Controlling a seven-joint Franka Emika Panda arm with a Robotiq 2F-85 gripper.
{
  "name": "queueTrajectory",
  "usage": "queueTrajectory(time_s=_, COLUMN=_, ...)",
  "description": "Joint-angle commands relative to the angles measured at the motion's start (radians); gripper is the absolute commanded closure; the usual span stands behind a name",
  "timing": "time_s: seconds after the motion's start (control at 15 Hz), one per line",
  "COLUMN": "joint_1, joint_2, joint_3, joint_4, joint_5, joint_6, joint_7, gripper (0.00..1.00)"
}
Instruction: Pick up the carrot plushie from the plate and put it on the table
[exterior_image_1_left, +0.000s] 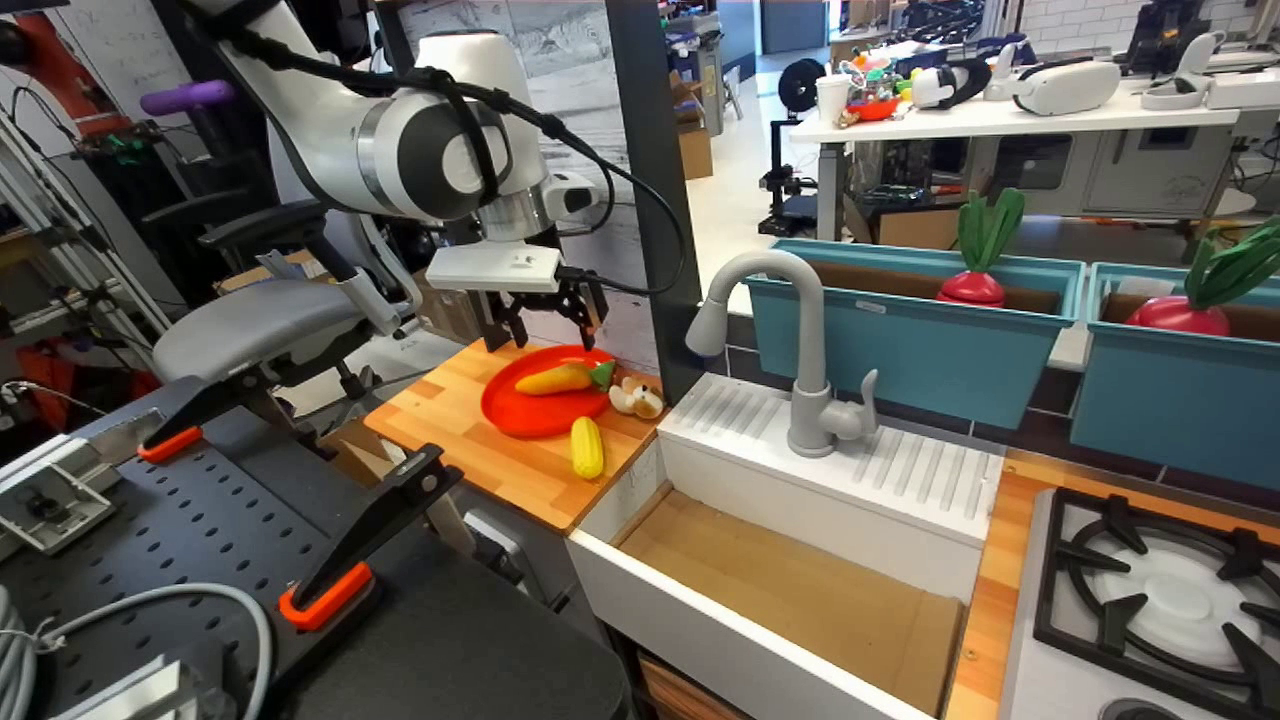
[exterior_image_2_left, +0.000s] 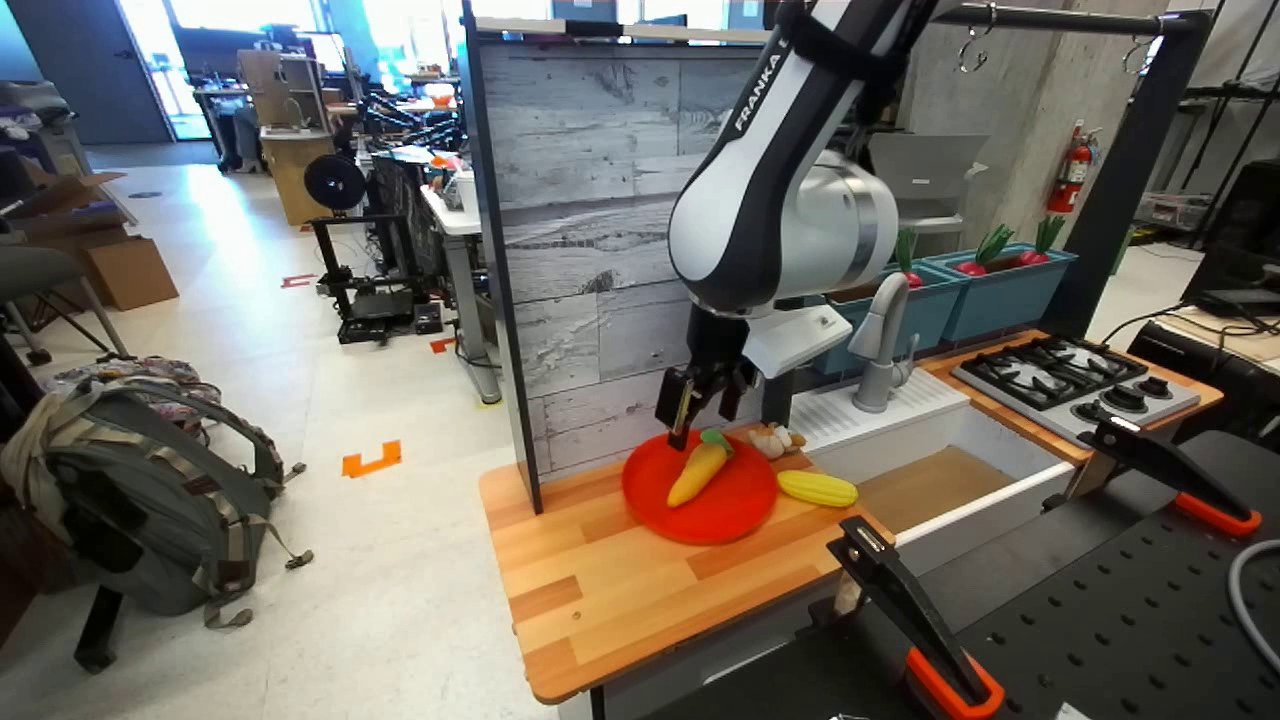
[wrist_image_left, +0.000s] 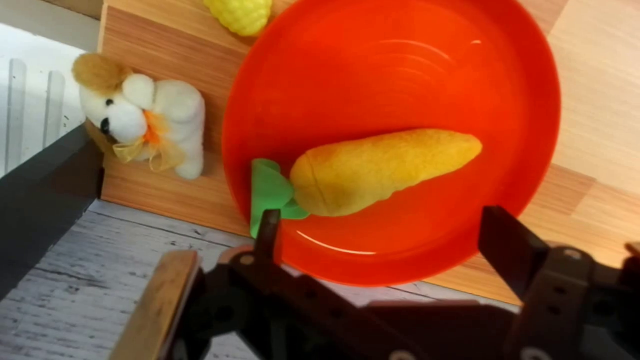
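Lying on red-orange plate (wrist_image_left: 400, 75), carrot plushie (wrist_image_left: 385, 172), green leaves (wrist_image_left: 270, 187) toward toy dog (wrist_image_left: 182, 112), tapered tip away. Wrist view gives dog's face and orange bow (wrist_image_left: 152, 132); both exterior views leave it small pale shape. Yellow corn (exterior_image_2_left: 818, 488) whole beside plate in both exterior views, cut off at top edge in wrist view. Backpack (exterior_image_2_left: 170, 490) on floor (exterior_image_2_left: 380, 600), FRANKA lettering on arm (exterior_image_2_left: 780, 200): in an exterior view alone. Arm bent over desk (exterior_image_2_left: 600, 600), gripper (wrist_image_left: 381, 212) hanging down above plate, fingers (wrist_image_left: 510, 245) spread wide apart.
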Motion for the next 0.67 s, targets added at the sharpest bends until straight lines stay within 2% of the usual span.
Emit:
queueTrajectory(time_s=0.0, joint_1=-0.003, joint_2=0.019, joint_3=-0.001, joint_4=0.069, joint_5=0.005, joint_6=-0.045, joint_7=0.020, gripper=0.00)
queueTrajectory(time_s=0.6, joint_1=0.046, joint_2=0.083, joint_3=-0.054, joint_4=0.148, joint_5=-0.006, joint_6=-0.139, joint_7=0.079, gripper=0.00)
